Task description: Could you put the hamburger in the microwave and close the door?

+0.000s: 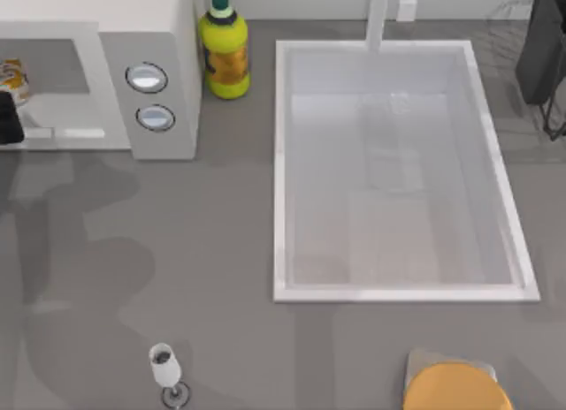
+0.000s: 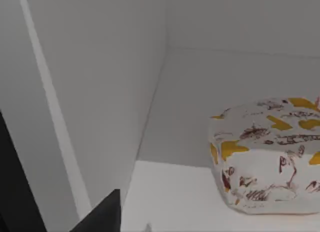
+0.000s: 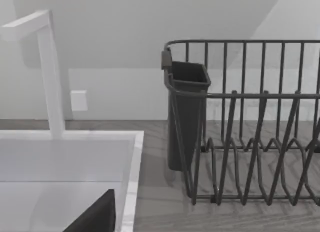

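Note:
The hamburger [image 2: 270, 157], a white wrapped lump with orange and yellow patches, lies on the white floor inside the microwave [image 1: 164, 21] cavity. In the top view the hamburger [image 1: 12, 79] sits at the far left edge. My left gripper [image 1: 7, 120] is just in front of it at the cavity mouth, open and holding nothing. One of its dark fingers [image 2: 102, 214] stands apart from the hamburger. The door is out of view. My right gripper is parked facing the rack, open, one dark finger [image 3: 95, 217] showing.
A yellow bottle [image 1: 224, 48] stands beside the microwave's two knobs [image 1: 147, 77]. A large white sink [image 1: 281, 163] with a faucet [image 1: 378, 17] fills the middle. A dark dish rack [image 3: 250, 127] is at the back right. A glass [image 1: 165, 366] and an orange disc on a board [image 1: 455, 388] are near the front.

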Robot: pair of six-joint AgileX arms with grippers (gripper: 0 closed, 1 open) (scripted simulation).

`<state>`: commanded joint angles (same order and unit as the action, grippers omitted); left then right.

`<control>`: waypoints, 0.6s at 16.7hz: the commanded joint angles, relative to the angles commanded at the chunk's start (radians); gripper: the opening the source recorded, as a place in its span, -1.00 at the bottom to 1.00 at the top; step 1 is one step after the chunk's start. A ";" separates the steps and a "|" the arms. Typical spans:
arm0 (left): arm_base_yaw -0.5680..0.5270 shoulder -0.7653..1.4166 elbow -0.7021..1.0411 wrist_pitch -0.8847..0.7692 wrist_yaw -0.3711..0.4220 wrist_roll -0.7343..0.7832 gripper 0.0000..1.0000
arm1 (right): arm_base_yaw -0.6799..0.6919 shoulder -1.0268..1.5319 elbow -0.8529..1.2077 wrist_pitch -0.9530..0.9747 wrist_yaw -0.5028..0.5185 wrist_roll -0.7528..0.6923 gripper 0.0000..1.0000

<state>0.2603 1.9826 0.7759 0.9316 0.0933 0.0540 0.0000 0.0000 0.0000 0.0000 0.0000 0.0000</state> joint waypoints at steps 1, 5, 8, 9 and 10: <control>0.012 -0.024 -0.047 0.024 0.009 0.006 1.00 | 0.000 0.000 0.000 0.000 0.000 0.000 1.00; 0.054 -0.098 -0.230 0.102 0.050 0.028 1.00 | 0.000 0.000 0.000 0.000 0.000 0.000 1.00; 0.073 -0.125 -0.349 0.130 0.076 0.038 1.00 | 0.000 0.000 0.000 0.000 0.000 0.000 1.00; 0.076 -0.127 -0.382 0.134 0.082 0.040 1.00 | 0.000 0.000 0.000 0.000 0.000 0.000 1.00; 0.079 -0.125 -0.408 0.134 0.086 0.042 1.00 | 0.000 0.000 0.000 0.000 0.000 0.000 1.00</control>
<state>0.3389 1.8573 0.3675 1.0653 0.1794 0.0959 0.0000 0.0000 0.0000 0.0000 0.0000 0.0000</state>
